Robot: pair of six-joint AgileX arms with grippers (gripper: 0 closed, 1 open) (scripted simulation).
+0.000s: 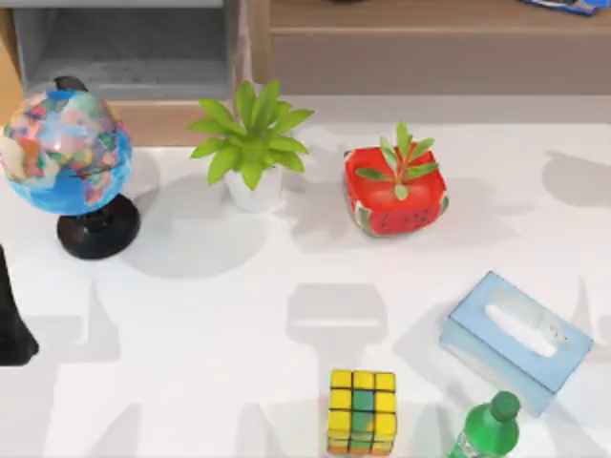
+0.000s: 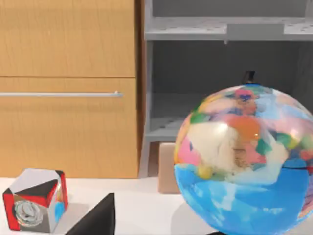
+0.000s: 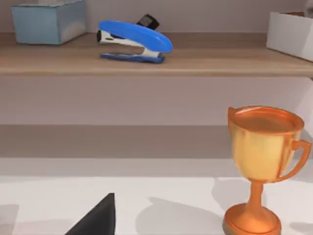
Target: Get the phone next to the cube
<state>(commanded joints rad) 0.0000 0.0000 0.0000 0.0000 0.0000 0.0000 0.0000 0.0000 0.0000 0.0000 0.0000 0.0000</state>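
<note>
Green bottle (image 1: 489,426) beside cube (image 1: 362,411), left arm (image 1: 13,320) at left edge

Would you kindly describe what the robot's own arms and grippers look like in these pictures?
Little is visible. The left arm is a plain matte black shape at the table's left edge. Each wrist view shows a black, angular wedge with flat faces: left gripper, right gripper. No cables or markings appear.

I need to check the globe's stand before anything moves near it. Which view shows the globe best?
The top view: the whole globe with its black base, at the table's left rear. The left wrist view shows the sphere close up, base cut off. The right wrist view faces a shelf and trophy instead.
</note>
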